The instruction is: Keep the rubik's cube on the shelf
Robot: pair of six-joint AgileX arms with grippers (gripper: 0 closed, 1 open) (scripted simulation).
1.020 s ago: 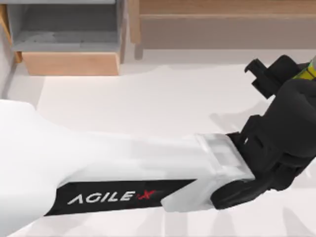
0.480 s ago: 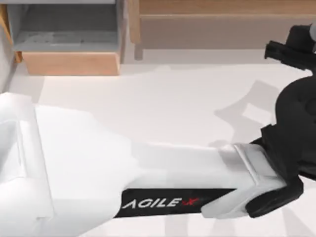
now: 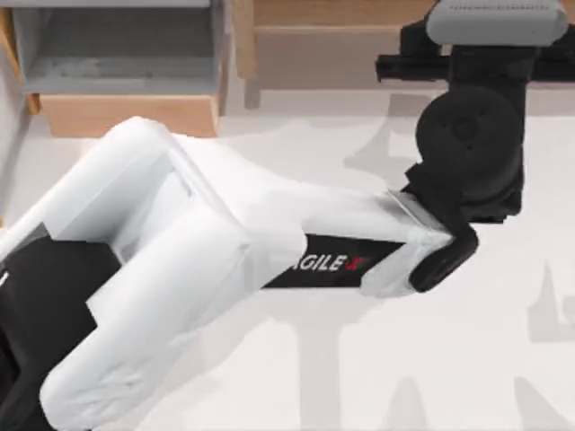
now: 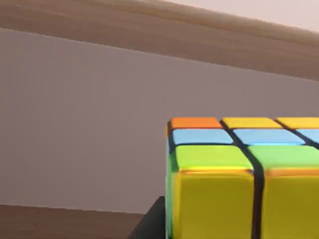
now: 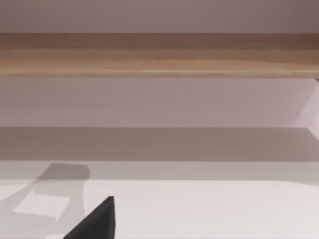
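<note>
Your left arm stretches from the table's lower left up to the right, its black wrist ending at the shelf at the top edge. The left gripper sits over the shelf's grey-brown front panel, right of centre. You can't tell from above whether its fingers are spread or closed, and the wrist camera doesn't settle it either.

In the left wrist view the cube is close up: yellow side face, green, blue and orange squares on top, black grid lines. A dark bit of finger shows just beside its lower edge. The grey-brown panel and the wood ledge are behind the cube, so it's held up at the shelf front. Whether it's touching the ledge you can't tell.

The grey-lined box with a light wood front is at the top left of the table, well apart from the gripper.

Right wrist view: the shelf front above white table, a black finger tip at the edge. Right gripper's state can't be told.
</note>
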